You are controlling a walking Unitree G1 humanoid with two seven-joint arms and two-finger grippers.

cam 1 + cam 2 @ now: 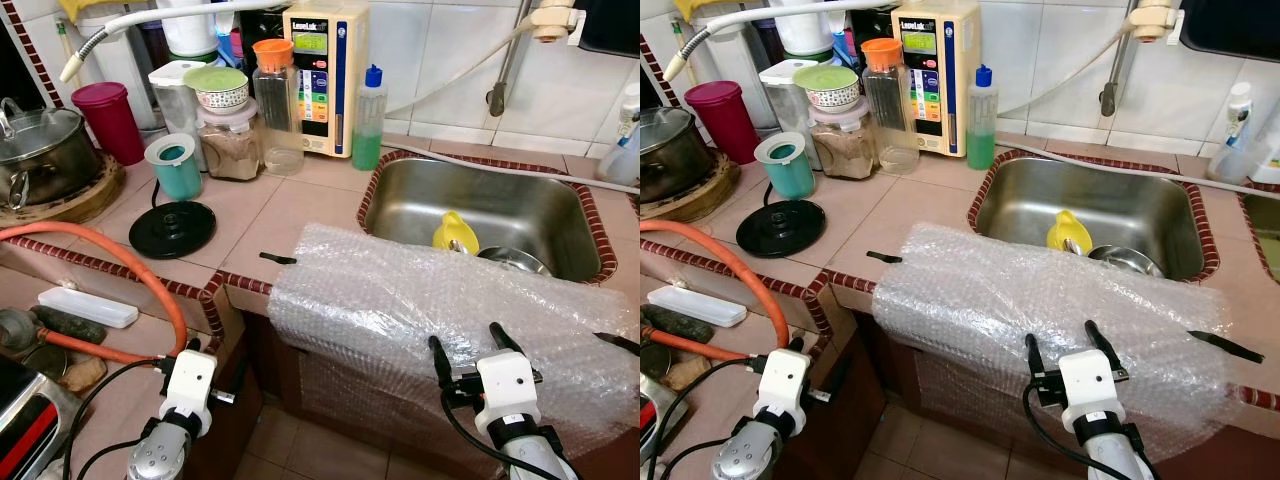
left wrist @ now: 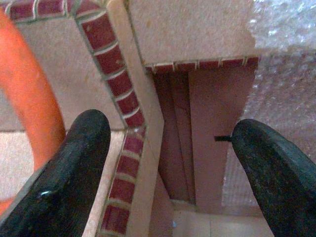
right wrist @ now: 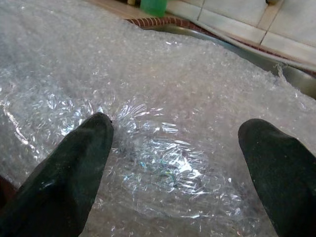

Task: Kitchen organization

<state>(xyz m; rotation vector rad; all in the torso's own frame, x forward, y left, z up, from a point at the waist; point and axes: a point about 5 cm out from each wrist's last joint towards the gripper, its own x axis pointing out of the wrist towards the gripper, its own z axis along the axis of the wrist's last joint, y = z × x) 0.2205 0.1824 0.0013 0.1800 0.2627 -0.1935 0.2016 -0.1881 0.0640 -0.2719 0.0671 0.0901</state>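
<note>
Eye views: bubble wrap [image 1: 440, 300] draped over counter [image 1: 290, 205] front edge beside sink [image 1: 480, 210]. Right hand [image 1: 470, 352] open, just before wrap. Left hand [image 1: 190, 345] low by orange hose [image 1: 120, 250].
Left wrist: fingers [image 2: 74, 168] spread, open.
Right wrist: fingers [image 3: 69, 168] apart above wrap.

At the centre of the frame you see clear bubble wrap [image 1: 440, 300], a glossy, crinkled plastic sheet. The sink [image 1: 540, 205] at upper right is brushed metal with a dull sheen. The surface [image 1: 290, 205] is matt beige tile edged in glazed dark-red tile. At left, note the smooth orange hose [image 1: 150, 270], apparently rubber, and the shiny metal pot [image 1: 40, 150]. The right gripper [image 3: 175, 143] fingers [image 3: 74, 173] are matt black.
</note>
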